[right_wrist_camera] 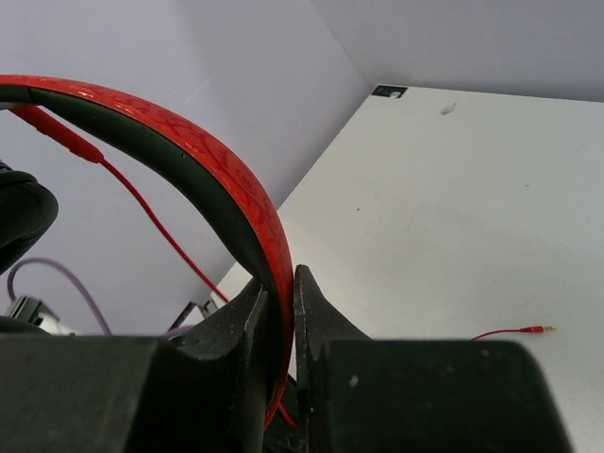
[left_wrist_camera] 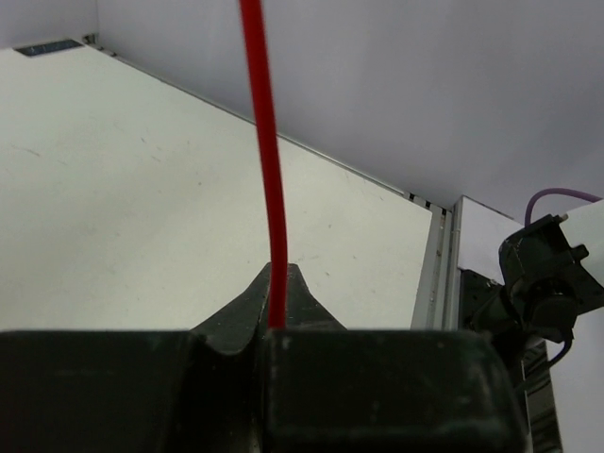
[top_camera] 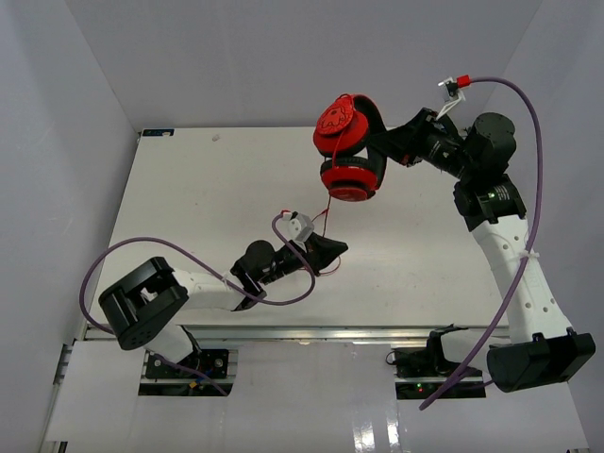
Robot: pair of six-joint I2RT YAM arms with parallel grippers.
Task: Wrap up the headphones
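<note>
**Right arm.** Your right pincer (right_wrist_camera: 280, 286) is clamped on the headband (right_wrist_camera: 203, 156) of the headphones (top_camera: 347, 142). The red-and-black band passes edgewise between its two fingers. From that grip the headphones hang in the air above the far right part of the worktop (top_camera: 179, 198). The upper ear cup (top_camera: 338, 121) sits directly over the lower ear cup (top_camera: 350, 179).

**Left arm.** Your left pincer (left_wrist_camera: 277, 283) is closed on the thin red cable (left_wrist_camera: 266, 151), which rises straight up from between its fingertips. In the top view the cable runs from the raised ear cups down to this pincer, low over the middle of the worktop.

**Surroundings.** The plug end (right_wrist_camera: 534, 329) of the cable lies loose on the worktop. A thick purple arm cable (top_camera: 534, 179) loops beside each arm.
</note>
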